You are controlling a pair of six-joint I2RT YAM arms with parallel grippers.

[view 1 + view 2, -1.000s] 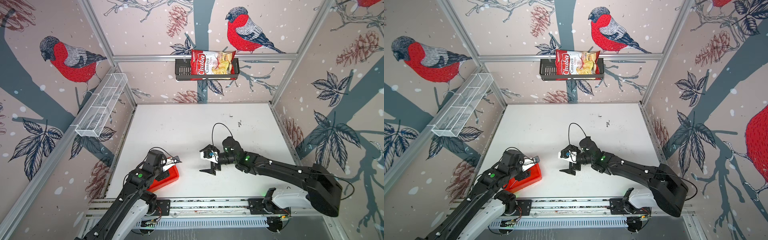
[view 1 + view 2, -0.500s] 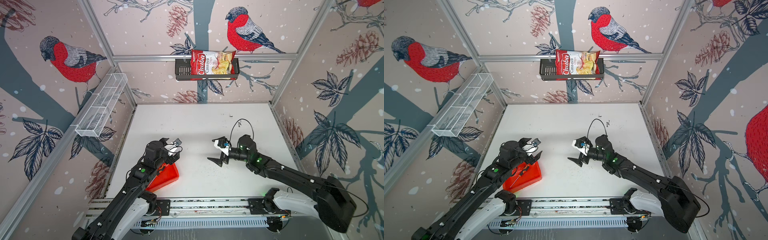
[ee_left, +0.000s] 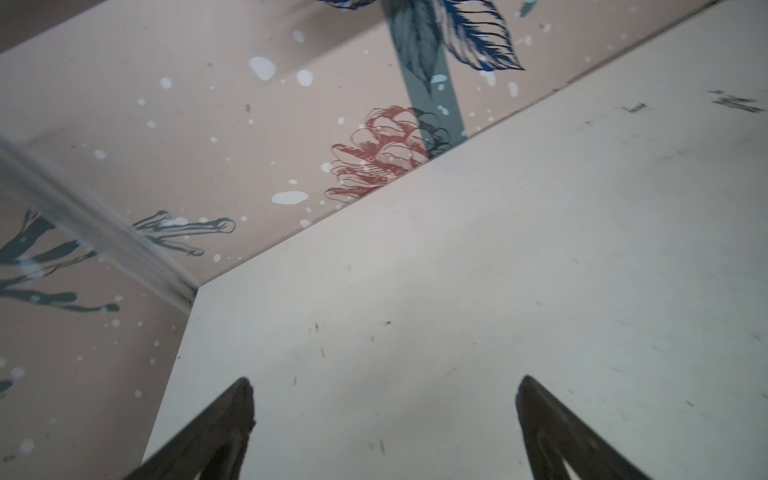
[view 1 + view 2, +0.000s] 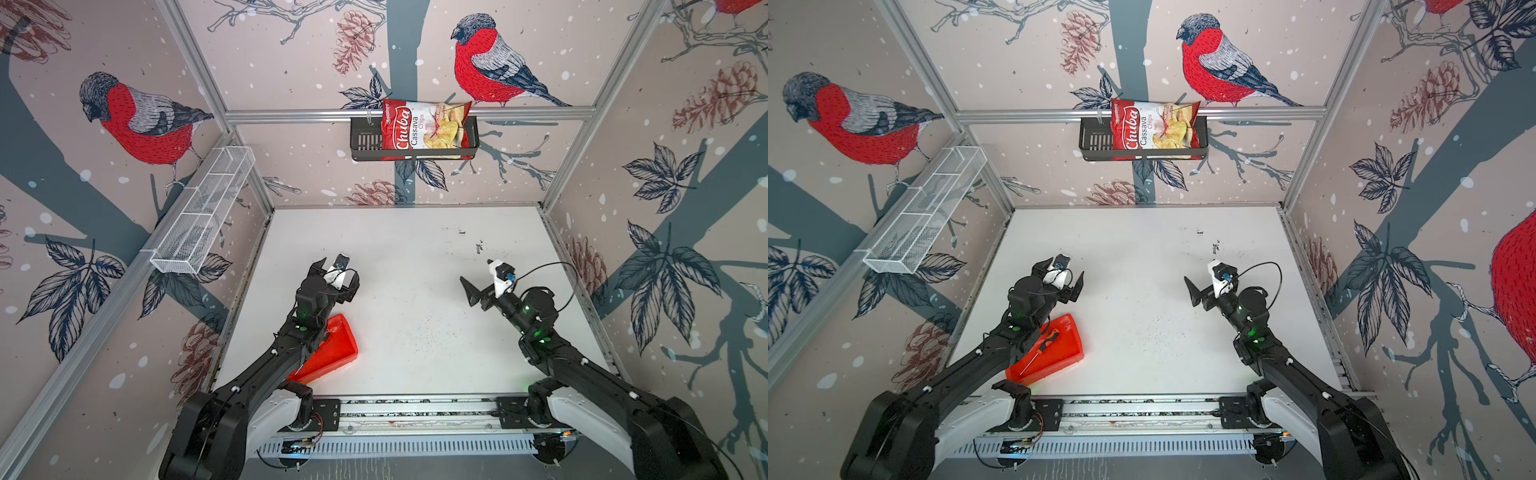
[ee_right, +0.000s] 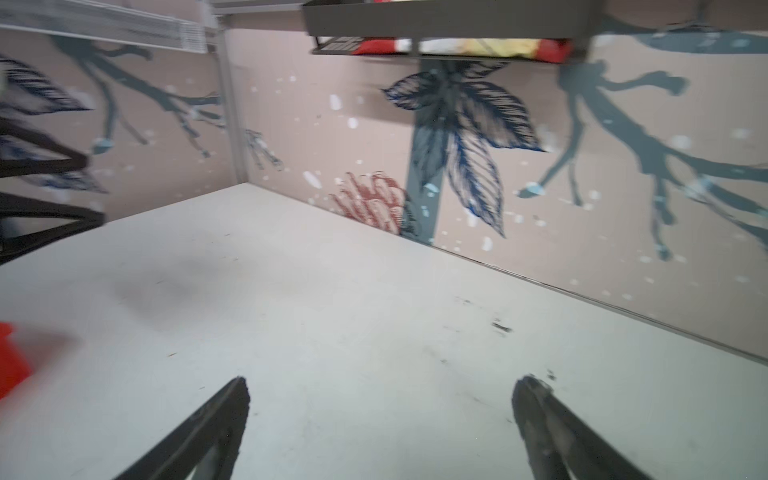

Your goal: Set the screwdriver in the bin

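One screwdriver [image 4: 1039,348], black-and-orange handle and thin metal shaft, is lying flat inside the one shallow red plastic bin [image 4: 1065,351], lower left in a top view. The left arm covers part of the tray, so I can't tell whether the tip touches a wall.

Two grippers. The left gripper [image 3: 382,386] is spread wide over the scuffed white table [image 3: 498,249], gripping nothing. The right gripper [image 5: 380,384] is the same, wide apart and empty.

One black slotted basket [image 4: 365,141], top centre, holds one crinkly chips bag [image 4: 424,129]. One long white wire-mesh shelf [image 4: 203,216] sits upper left.
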